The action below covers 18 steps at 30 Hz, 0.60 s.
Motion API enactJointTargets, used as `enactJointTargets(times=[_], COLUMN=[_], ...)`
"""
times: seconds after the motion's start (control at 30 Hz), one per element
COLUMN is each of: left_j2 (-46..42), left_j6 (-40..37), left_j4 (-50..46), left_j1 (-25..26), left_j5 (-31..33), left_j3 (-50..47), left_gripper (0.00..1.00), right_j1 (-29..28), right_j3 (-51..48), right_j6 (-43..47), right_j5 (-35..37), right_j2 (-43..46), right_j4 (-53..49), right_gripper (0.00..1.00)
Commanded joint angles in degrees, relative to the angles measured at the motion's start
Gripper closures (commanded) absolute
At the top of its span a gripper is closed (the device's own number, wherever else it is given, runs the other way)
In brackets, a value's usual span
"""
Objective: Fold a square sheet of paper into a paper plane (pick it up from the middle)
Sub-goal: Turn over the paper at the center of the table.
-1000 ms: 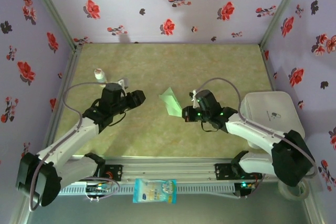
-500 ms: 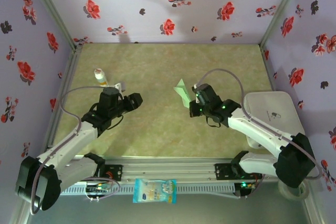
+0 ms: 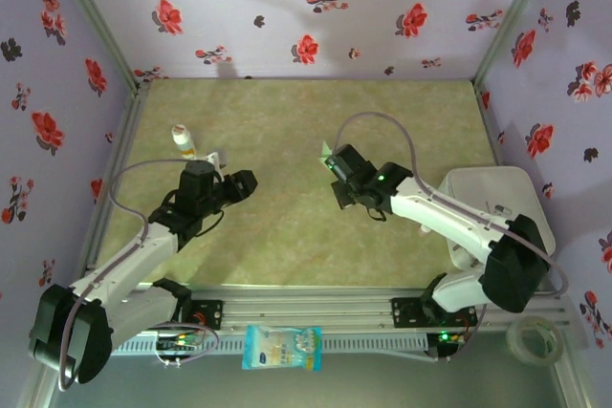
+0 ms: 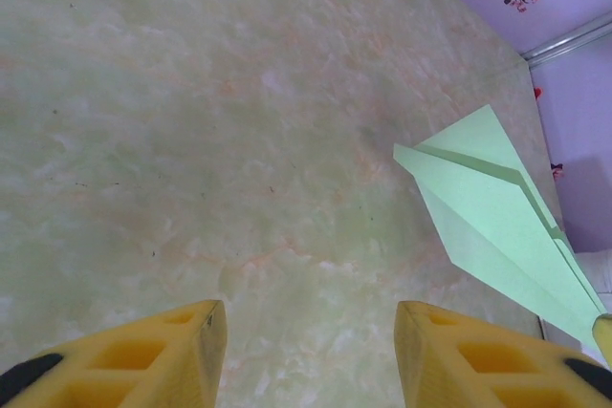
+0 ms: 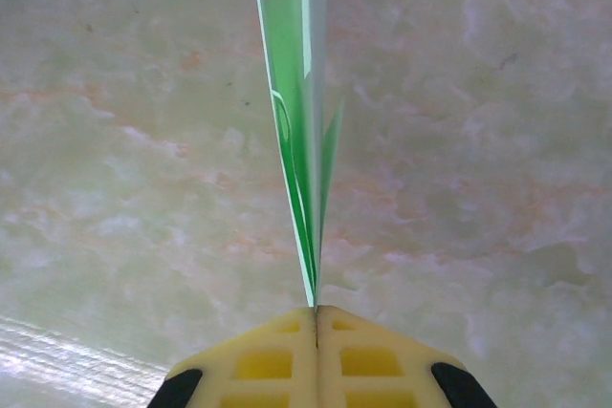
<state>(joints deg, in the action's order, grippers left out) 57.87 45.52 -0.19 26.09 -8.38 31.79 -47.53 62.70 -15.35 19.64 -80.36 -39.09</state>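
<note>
Toward twelve o'clock from my clenched right pincer (image 5: pixel 316 311), paper plane (image 5: pixel 296 121) held by thin edge; may slip, crumple. Left pincer (image 4: pixel 311 332) released, empty.

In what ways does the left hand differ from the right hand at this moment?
The left hand has its yellow fingers apart with nothing between them; the right hand has its yellow fingers pressed together. The left hand holds nothing, while the right hand pinches the pale mint-green folded paper plane by one end. Both hang above the marbled greenish table.
</note>
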Motion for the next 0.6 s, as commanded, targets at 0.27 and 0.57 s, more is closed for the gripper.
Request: enactJointTargets(times=[0.27,0.57], left_j2=[-0.2,-1.6], left_j6=[1.0,2.1], left_j4=[0.9,-2.3], left_j1=[-2.2,-3.4], left_j5=[-1.3,-0.5], left_j3=[-0.3,-0.3], left_gripper=[0.5,0.5], right_j1=[-9.6,-16.1], right_j3=[4.8,7.8], right_j6=[4.1,3.5], right_j5=[19.9,7.2], right_j2=[-8.4,-18.5], right_j4=[-8.8,-9.4], right_gripper=[0.97,0.91])
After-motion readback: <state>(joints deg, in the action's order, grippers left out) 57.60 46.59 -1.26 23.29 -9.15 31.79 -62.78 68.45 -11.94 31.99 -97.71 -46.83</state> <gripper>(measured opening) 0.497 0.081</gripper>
